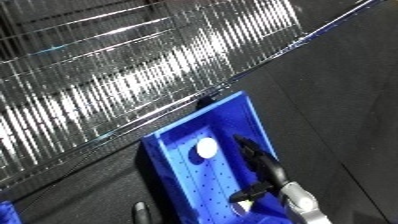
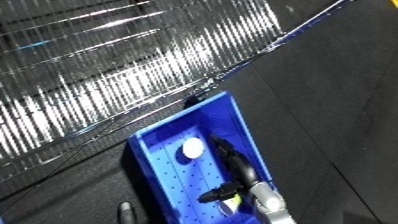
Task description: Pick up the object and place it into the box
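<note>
A blue bin (image 1: 178,165) with a dotted floor lies tilted across the dark surface. Inside it, near the middle, rests a white round object (image 1: 206,148). My right hand (image 1: 266,167) reaches into the bin from the lower right. It is open, with straight fingers reaching alongside the white object, to its right, and the thumb stuck out to the left. A small pale yellowish thing (image 1: 244,205) shows under the thumb; what it is cannot be made out. A sliver of my left hand (image 1: 139,209) pokes in at the bottom edge, left of the bin.
A shiny wire mesh wall (image 1: 115,75) fills the upper left, its lower rail running just past the bin's far corner. Dark tabletop (image 1: 338,100) spreads to the right of the bin. A bit of something blue (image 1: 4,210) sits at the lower left corner.
</note>
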